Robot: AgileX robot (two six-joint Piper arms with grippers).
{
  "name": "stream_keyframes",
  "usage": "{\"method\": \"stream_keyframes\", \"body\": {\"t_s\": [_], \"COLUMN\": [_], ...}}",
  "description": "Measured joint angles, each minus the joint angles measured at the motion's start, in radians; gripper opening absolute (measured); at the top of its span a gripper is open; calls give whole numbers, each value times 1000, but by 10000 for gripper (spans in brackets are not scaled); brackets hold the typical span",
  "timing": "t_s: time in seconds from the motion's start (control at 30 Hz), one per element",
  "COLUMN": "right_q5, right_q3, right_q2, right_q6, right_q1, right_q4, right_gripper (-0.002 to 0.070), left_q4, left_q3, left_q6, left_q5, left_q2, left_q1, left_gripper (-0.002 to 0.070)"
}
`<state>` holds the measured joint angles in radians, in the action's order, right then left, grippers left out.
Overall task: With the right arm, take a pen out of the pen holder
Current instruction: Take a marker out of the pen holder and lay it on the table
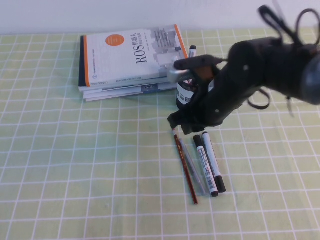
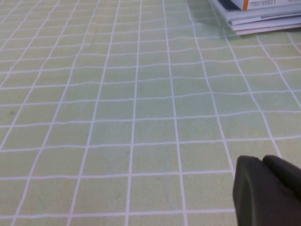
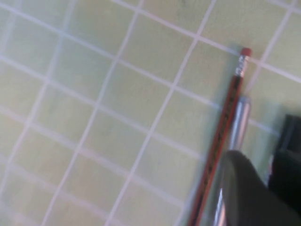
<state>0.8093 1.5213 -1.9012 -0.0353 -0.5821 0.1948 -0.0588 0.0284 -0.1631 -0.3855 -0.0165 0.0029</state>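
My right gripper [image 1: 180, 123] hangs low over the green checked cloth, just in front of the pen holder [image 1: 185, 93], which the arm mostly hides. One marker [image 1: 192, 50] still sticks up from the holder. On the cloth under and in front of the gripper lie a red pencil [image 1: 185, 166], a silver pen [image 1: 193, 169] and two black-and-white markers [image 1: 206, 165]. In the right wrist view the red pencil [image 3: 225, 127] and silver pen [image 3: 238, 123] lie beside my dark fingers [image 3: 244, 193], which stand slightly apart with nothing between them. My left gripper [image 2: 269, 190] sits shut low over bare cloth.
A stack of books [image 1: 130, 57] lies behind and to the left of the holder, its corner [image 2: 261, 14] also in the left wrist view. Green checked cloth [image 1: 75, 165] covers the table on all sides.
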Motion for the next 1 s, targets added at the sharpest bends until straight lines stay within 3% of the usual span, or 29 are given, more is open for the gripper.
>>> {"method": "stream_keyframes", "body": {"t_s": [0.2, 0.6, 0.83, 1.0], "right_q5": [-13, 49, 221, 232], "right_q3": [-199, -522, -541, -546], "right_q2": [294, 779, 853, 857], "right_q6": [2, 2, 2, 2], "right_q1": [0, 0, 0, 0], "right_q4": [-29, -20, -8, -27], "right_gripper": [2, -12, -12, -12], "left_q4": [0, 0, 0, 0], "left_q3": [0, 0, 0, 0], "left_q6": [0, 0, 0, 0], "left_q5": [0, 0, 0, 0], "left_q2": [0, 0, 0, 0], "left_q1": [0, 0, 0, 0], "left_gripper": [-5, -5, -5, -5]}}
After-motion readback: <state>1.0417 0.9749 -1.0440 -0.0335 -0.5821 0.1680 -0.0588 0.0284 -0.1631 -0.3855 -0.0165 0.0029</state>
